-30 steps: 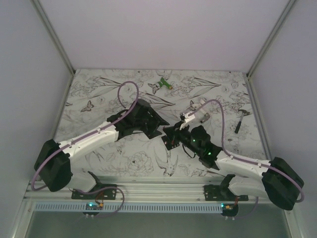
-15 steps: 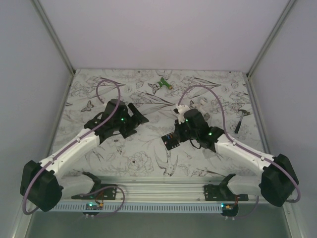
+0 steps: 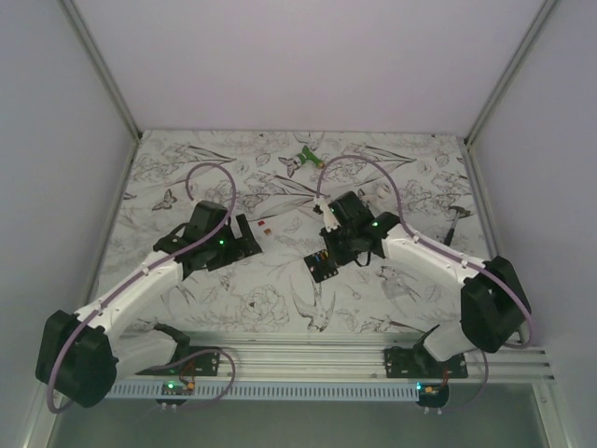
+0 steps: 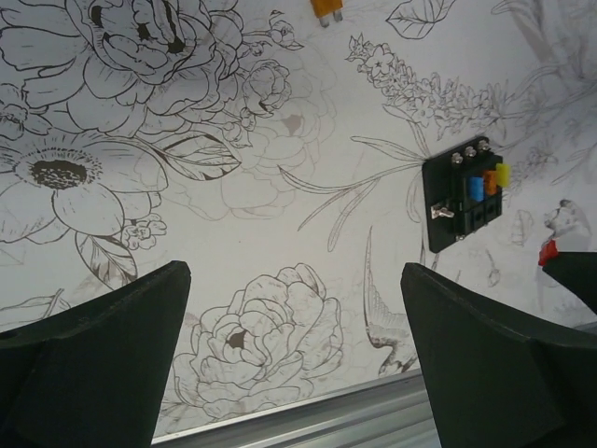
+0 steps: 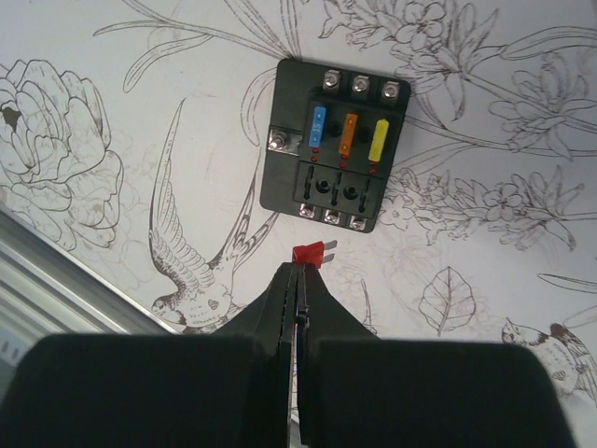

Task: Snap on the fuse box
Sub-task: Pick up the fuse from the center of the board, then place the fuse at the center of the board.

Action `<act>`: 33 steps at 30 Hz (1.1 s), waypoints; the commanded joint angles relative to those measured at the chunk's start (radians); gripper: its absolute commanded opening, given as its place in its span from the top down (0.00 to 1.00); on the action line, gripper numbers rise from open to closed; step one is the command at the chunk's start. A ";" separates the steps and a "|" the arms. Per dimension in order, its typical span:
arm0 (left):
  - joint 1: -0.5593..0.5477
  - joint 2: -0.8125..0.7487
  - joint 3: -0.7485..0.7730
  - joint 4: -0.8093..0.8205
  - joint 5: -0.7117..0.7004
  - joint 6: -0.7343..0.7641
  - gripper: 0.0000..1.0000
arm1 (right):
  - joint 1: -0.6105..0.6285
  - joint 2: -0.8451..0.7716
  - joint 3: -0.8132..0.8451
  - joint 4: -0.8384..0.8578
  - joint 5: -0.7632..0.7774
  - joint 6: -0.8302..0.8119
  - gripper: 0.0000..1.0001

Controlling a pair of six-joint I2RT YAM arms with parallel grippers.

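The fuse box (image 3: 324, 268) lies flat on the flowered mat, a black block holding a blue, an orange and a yellow fuse (image 5: 348, 133). It also shows at the right of the left wrist view, fuse box (image 4: 462, 191). My right gripper (image 5: 297, 276) hangs just short of the box's near edge, shut on a small red fuse (image 5: 308, 253) pinched at its tips. My left gripper (image 4: 297, 373) is wide open over bare mat, well to the left of the box, with nothing between its fingers (image 4: 93, 359).
A loose orange fuse (image 4: 326, 7) lies on the mat ahead of the left gripper. A green-and-white object (image 3: 303, 159) sits at the back and a dark tool (image 3: 455, 227) at the right. The metal rail (image 3: 308, 359) runs along the near edge.
The left gripper has pulled back leftward from the fuse box and opened wide. The right arm has lifted its elbow and stays over the box, still shut.
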 commanded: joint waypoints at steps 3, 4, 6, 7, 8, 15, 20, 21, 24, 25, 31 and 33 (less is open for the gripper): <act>0.006 0.049 -0.002 -0.021 0.014 0.094 0.00 | -0.009 0.059 0.035 -0.043 -0.058 0.001 1.00; 0.006 0.055 0.000 -0.022 0.021 0.098 0.00 | -0.010 0.061 0.022 -0.046 -0.034 0.006 1.00; 0.006 0.064 0.001 -0.021 0.027 0.098 0.00 | -0.010 0.068 0.002 -0.058 -0.003 0.012 1.00; 0.006 0.067 0.001 -0.021 0.028 0.099 0.00 | -0.010 0.070 -0.009 -0.066 0.003 0.012 1.00; 0.006 0.069 0.002 -0.021 0.026 0.102 0.00 | -0.009 0.072 -0.020 -0.072 0.003 0.014 1.00; 0.006 0.076 0.001 -0.021 0.017 0.107 0.00 | 0.024 0.125 -0.060 -0.091 0.078 0.034 1.00; 0.005 0.075 0.002 -0.022 0.024 0.108 0.00 | 0.070 0.189 -0.051 -0.105 0.132 0.052 0.99; 0.006 0.075 0.001 -0.022 0.025 0.108 0.00 | 0.079 0.196 -0.048 -0.110 0.143 0.057 0.96; 0.006 0.074 -0.002 -0.022 0.025 0.108 0.00 | 0.100 0.205 -0.036 -0.122 0.165 0.066 0.88; 0.006 0.075 -0.001 -0.023 0.026 0.108 0.00 | 0.108 0.205 -0.031 -0.127 0.174 0.068 0.83; 0.006 0.070 -0.003 -0.023 0.033 0.108 0.00 | 0.138 0.199 0.002 -0.157 0.205 0.074 0.67; 0.005 0.067 -0.006 -0.023 0.036 0.108 0.00 | 0.149 0.192 0.011 -0.162 0.231 0.079 0.66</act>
